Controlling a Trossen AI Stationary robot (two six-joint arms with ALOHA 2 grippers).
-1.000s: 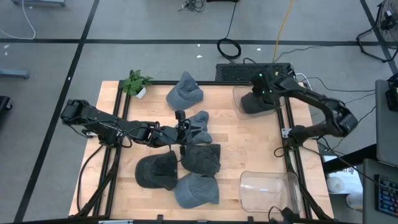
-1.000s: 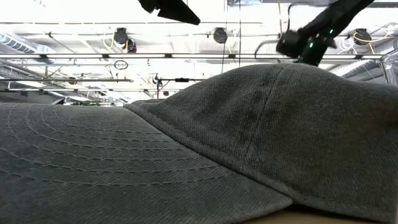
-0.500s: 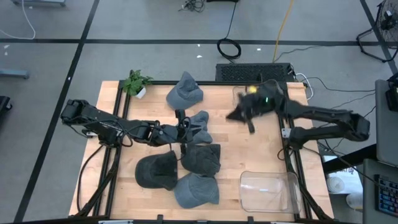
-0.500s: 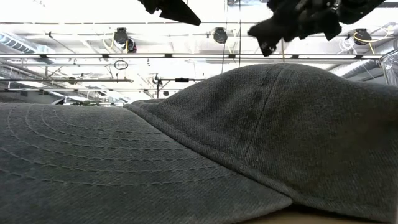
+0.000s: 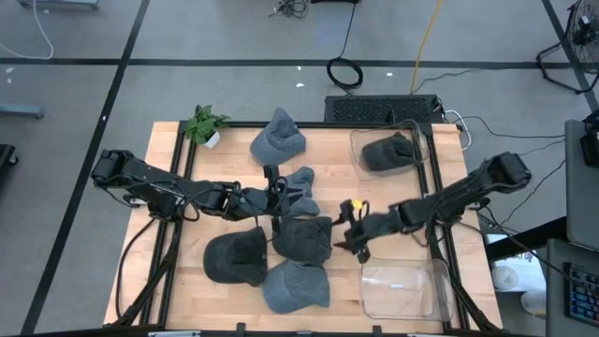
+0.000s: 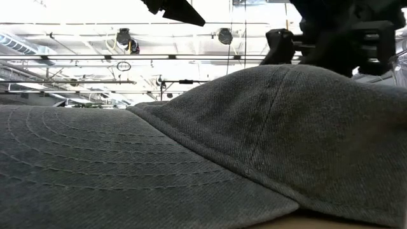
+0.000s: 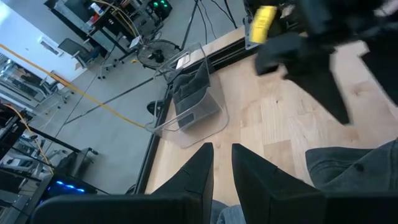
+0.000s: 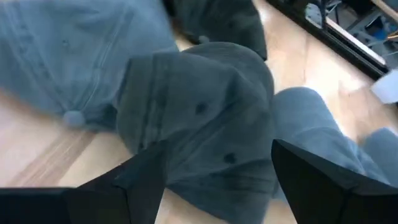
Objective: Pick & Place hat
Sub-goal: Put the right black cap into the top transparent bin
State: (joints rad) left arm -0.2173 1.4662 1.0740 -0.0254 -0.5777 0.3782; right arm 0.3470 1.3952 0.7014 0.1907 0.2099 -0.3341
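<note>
While the right pincer [image 5: 354, 234] hovers spread beside the dark grey denim cap [image 5: 301, 236], overlapping neighbours risk snagging.

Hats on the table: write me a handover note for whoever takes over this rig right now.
Right end effector: open, empty, over the table beside the middle dark hat, which fills its wrist view.
Left end effector: fingers nearly shut, at the hat cluster; whether it grips one is unclear.
Done: one hat sits in the far clear bin.
Left: five hats are on the table; the near clear bin holds no hat.
</note>
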